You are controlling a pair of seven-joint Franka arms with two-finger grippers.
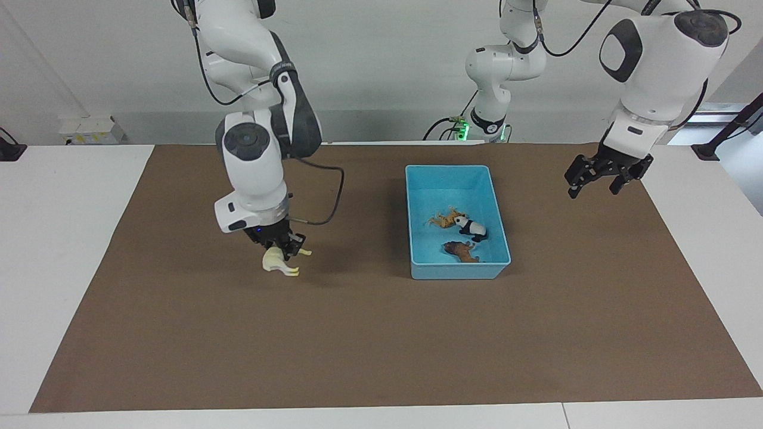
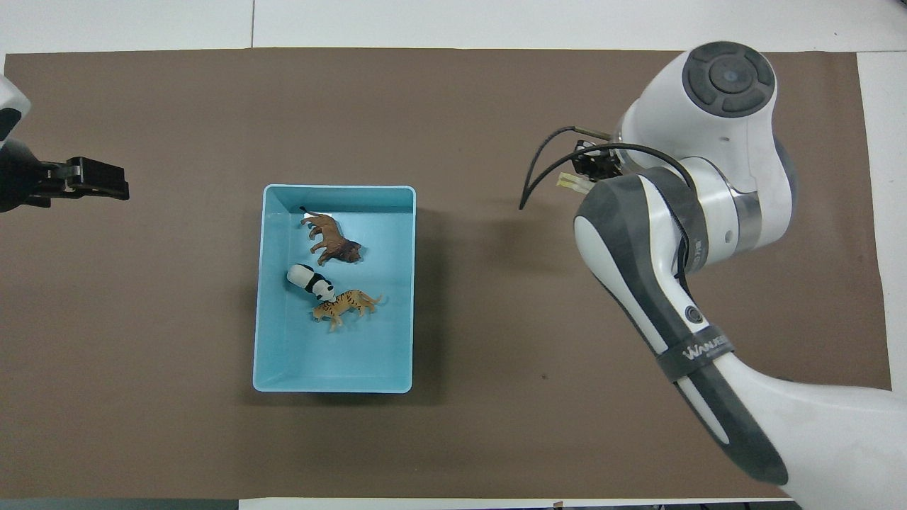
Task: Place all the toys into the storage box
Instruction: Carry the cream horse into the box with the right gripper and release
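The light blue storage box (image 1: 456,168) sits on the brown mat toward the left arm's end; it also shows in the overhead view (image 2: 340,188). In it lie the orange tiger (image 1: 442,218) (image 2: 346,304), the panda (image 1: 471,227) (image 2: 310,280) and the brown lion. My right gripper (image 1: 283,245) (image 2: 588,166) is shut on the cream-white horse (image 1: 280,260) (image 2: 570,183) and holds it well above the mat toward the right arm's end. My left gripper (image 1: 593,186) (image 2: 117,188) is open and empty, raised over the mat beside the box.
The brown mat (image 1: 381,333) covers most of the white table (image 1: 71,196). A black cable (image 1: 325,202) loops from the right wrist over the mat. Bare mat lies between the horse and the box.
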